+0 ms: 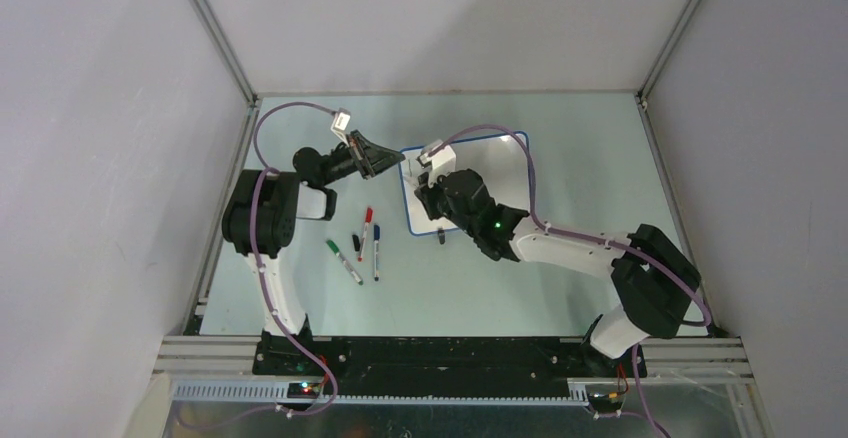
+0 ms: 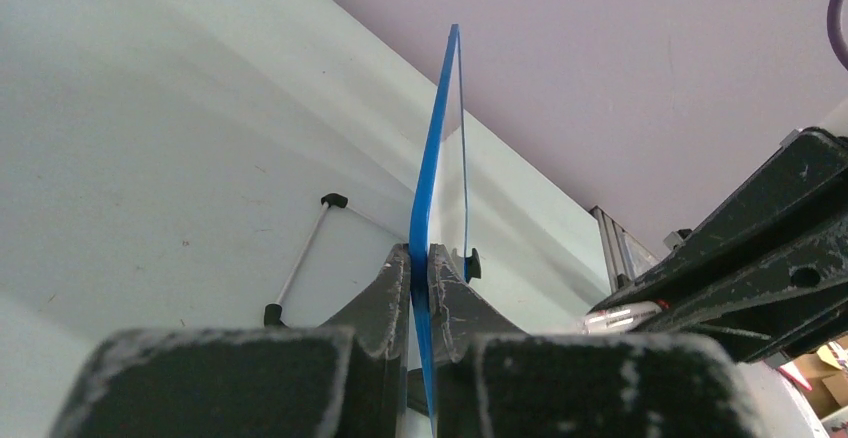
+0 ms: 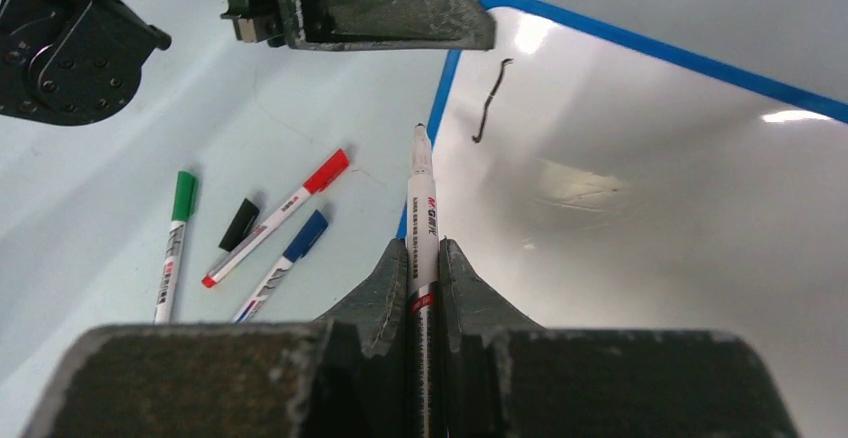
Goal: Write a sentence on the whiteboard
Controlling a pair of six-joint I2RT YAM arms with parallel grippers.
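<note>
The whiteboard, glossy white with a thin blue rim, stands at mid-table. My left gripper is shut on its left rim; in the left wrist view the blue edge runs straight up between the closed fingers of the left gripper. My right gripper is shut on a white uncapped marker, with the right gripper's jaws pinching its barrel. The tip points at the whiteboard just inside its left rim; whether it touches I cannot tell. Of the sentence, a single short black stroke shows.
Left of the board lie a green marker, a red marker, a blue marker and a loose black cap. A thin rod with black ends is part of the stand behind the board. Grey walls enclose the table.
</note>
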